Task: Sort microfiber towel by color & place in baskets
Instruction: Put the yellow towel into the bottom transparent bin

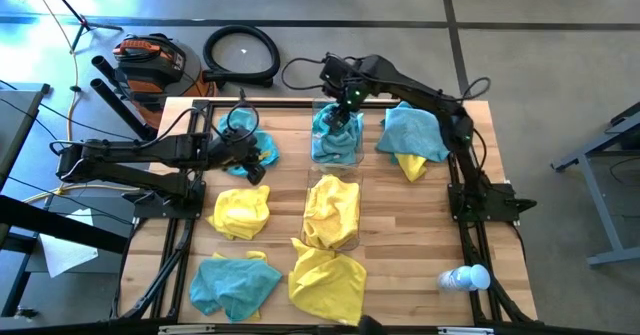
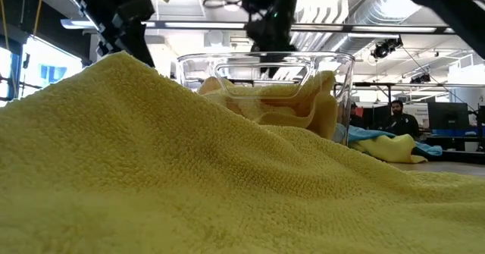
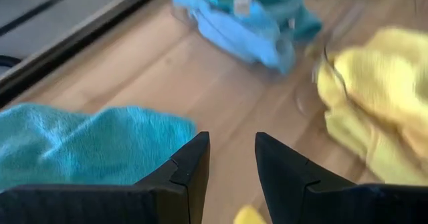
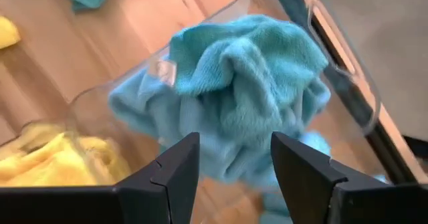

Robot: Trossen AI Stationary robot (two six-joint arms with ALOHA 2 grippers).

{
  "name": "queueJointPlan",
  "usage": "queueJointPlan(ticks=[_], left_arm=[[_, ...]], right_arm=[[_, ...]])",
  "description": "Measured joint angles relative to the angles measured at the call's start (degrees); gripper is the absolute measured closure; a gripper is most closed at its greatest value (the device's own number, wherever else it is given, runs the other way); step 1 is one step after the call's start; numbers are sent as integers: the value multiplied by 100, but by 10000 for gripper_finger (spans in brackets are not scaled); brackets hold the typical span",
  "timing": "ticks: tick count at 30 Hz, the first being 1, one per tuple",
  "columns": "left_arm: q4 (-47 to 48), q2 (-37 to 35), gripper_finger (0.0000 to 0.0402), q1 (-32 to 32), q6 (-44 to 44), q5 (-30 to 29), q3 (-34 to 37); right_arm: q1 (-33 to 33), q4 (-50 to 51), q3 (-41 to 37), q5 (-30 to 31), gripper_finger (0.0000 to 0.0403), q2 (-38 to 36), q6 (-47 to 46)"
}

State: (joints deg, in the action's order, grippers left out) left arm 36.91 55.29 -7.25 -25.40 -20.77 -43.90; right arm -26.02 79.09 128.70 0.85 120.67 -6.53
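right gripper (image 4: 231, 167) hangs over the far clear plastic basket (image 1: 337, 157), jaws part open, empty; crumpled teal-blue fuzzy towel (image 4: 244, 97) lies inside it. left gripper (image 3: 231, 160) jaws parted, empty, beside another teal towel (image 1: 247, 145) on the wooden table (image 1: 420, 235). near clear basket (image 1: 332, 237) holds yellow towels (image 1: 331, 207). judgement: lift right arm straight up clear of basket walls; pinch next teal towel at a raised fold.

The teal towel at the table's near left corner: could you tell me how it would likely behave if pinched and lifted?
The teal towel lies crumpled in soft folds, so it would probably droop limply. Its fuzzy pile suggests fingers would hold it without slipping.
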Motion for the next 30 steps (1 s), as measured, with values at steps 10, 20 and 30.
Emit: queueJointPlan(ticks=[10, 20, 30], left_arm=[[902, 0, 291, 15, 8, 618, 0], [1957, 486, 291, 260, -461, 1438, 0], [1972, 1616, 291, 1049, -1146, 1427, 0]], right_arm=[[1158, -890, -2882, 1225, 222, -2517, -2136], [3606, -2198, -5617, 2273, 222, -4470, -6152], [5577, -2287, -6224, 3488, 222, -4598, -8195]])
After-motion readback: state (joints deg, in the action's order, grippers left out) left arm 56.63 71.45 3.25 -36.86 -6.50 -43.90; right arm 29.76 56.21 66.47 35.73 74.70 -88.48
